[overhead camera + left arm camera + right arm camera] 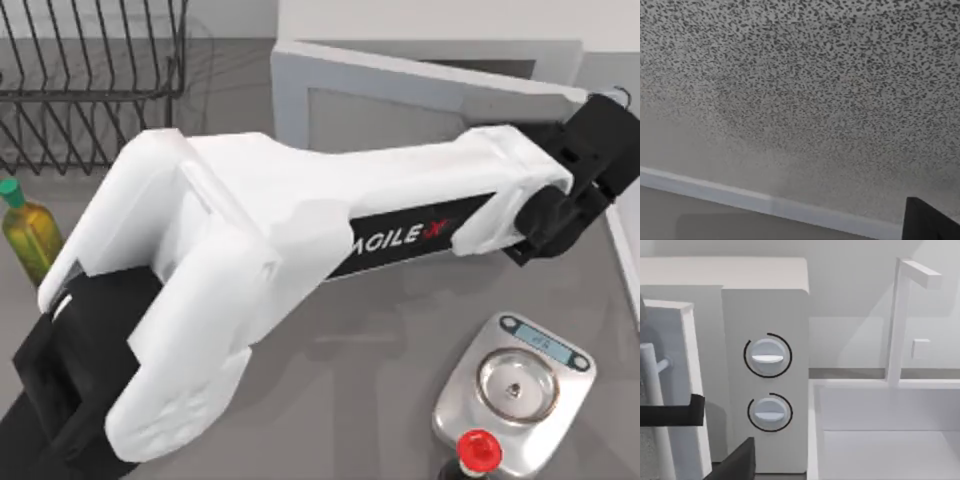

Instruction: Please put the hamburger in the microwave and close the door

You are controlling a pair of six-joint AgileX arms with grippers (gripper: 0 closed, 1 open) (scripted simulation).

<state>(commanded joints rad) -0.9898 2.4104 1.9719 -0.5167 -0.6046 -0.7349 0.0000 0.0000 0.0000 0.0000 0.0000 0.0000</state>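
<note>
The white microwave [430,25] stands at the back of the table, and its two round knobs [767,356] face the right wrist view. The door [400,115], a white slab with a grey window, stands ajar and angled out from the oven front; its edge [687,390] and pale bar handle [651,385] sit beside the knob panel. My left arm stretches across the table, and its black gripper [600,140] is at the door's right end. A black bar [670,415] crosses the door by the handle. The hamburger is out of view. A dark part of my right gripper [735,462] pokes in, facing the knob panel.
A silver kitchen scale [515,390] and a red-capped bottle [478,450] stand at the front right. An oil bottle [25,235] is at the left, with a wire dish rack [90,80] behind it. A white sink [890,430] with a faucet [897,320] lies right of the microwave.
</note>
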